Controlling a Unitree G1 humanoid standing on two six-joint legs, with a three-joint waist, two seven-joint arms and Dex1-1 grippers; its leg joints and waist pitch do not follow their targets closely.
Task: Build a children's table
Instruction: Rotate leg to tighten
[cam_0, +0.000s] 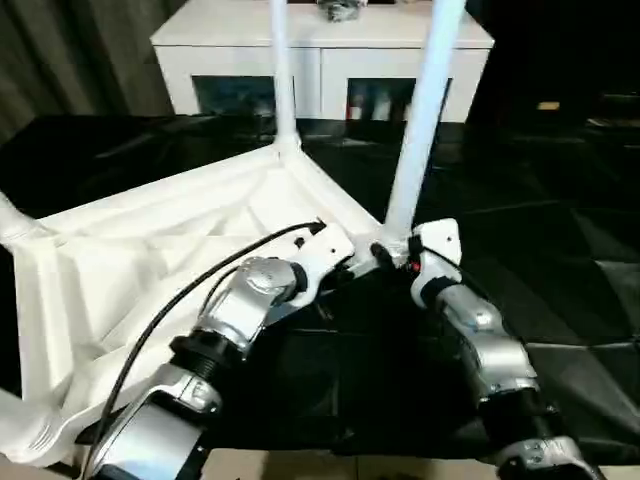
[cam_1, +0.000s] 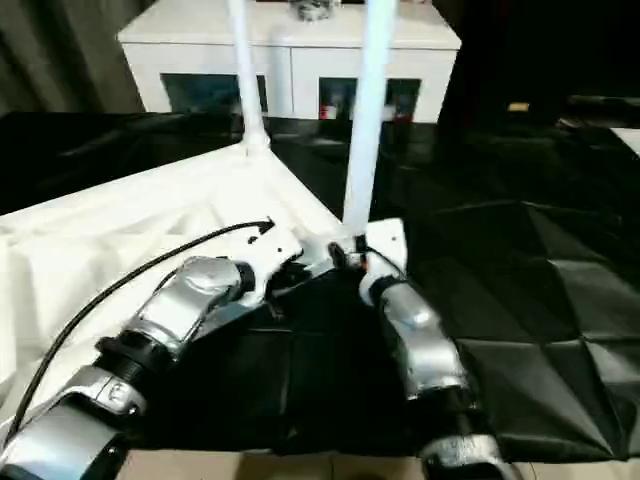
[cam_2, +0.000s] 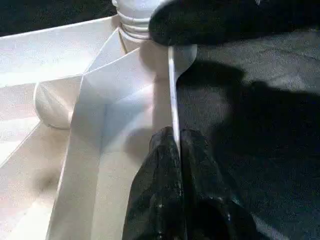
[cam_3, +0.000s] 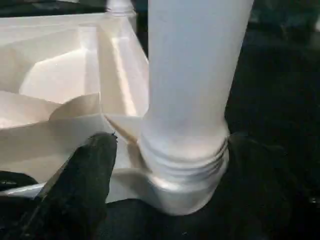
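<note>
Between my left gripper's (cam_2: 176, 145) two black fingers (cam_2: 155, 200) runs the thin side wall of the table top (cam_0: 150, 270); they are pressed together on that rim, one pad inside the ribbed underside, the other outside over the dark floor (cam_0: 560, 260). Just ahead along the same rim sits the corner socket (cam_3: 185, 185) where a white leg (cam_0: 425, 110) stands upright, its threaded collar seated in the rounded cup.

My right gripper (cam_3: 170, 165) straddles the base of that leg. Its fingers stand wide apart: one finger (cam_3: 85, 185) lies against the outside of the rim next to the socket, the other is a dark blur on the far side of the collar. Whether either pad presses the leg I cannot tell; the leg stands between them.

From my head, both silver forearms converge on this near corner, the left wrist (cam_0: 320, 250) over the rim and the right wrist (cam_0: 435, 250) just beside the leg's foot. The children's table lies upside down on the floor, ribs facing up, spreading away to my left. A second leg (cam_0: 282, 70) rises from the far corner. Behind it stands a white low cabinet (cam_0: 320, 50) with dark glass openings, and a grey curtain (cam_0: 60, 50) hangs to its left.
</note>
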